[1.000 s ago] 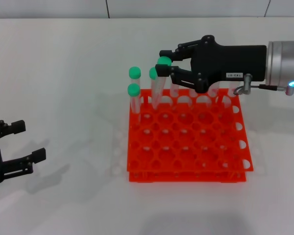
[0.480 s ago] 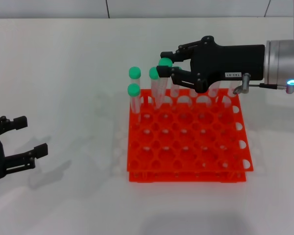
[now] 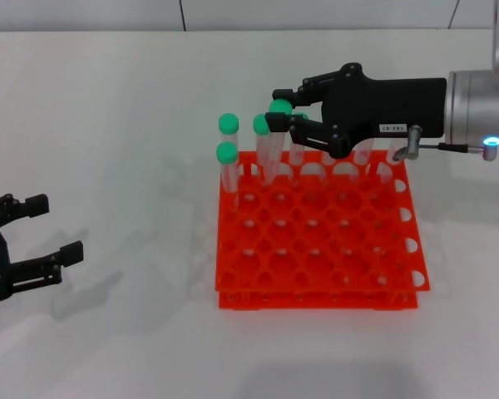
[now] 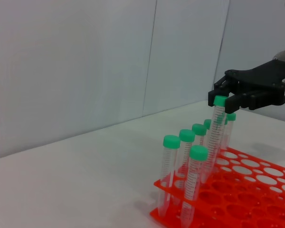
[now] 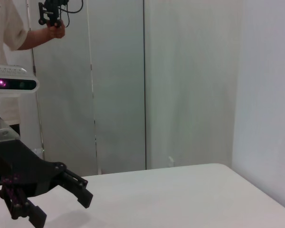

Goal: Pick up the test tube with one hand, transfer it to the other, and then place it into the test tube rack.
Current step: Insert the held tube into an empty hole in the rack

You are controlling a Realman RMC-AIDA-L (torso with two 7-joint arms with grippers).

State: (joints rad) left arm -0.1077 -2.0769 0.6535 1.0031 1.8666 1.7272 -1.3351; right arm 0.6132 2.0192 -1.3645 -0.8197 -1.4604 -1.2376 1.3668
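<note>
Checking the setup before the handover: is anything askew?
One thing: the test tube in the right gripper leans at the test tube rack's far edge, while the other tubes stand upright. The left gripper waits open, away.

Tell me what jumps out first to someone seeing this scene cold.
The bright orange-red test tube rack in the middle of the white table stands out at once, with green-capped tubes upright along its far left edge. Over them the right gripper is closed on the cap of one test tube. The left gripper hangs open, well left of the rack.
</note>
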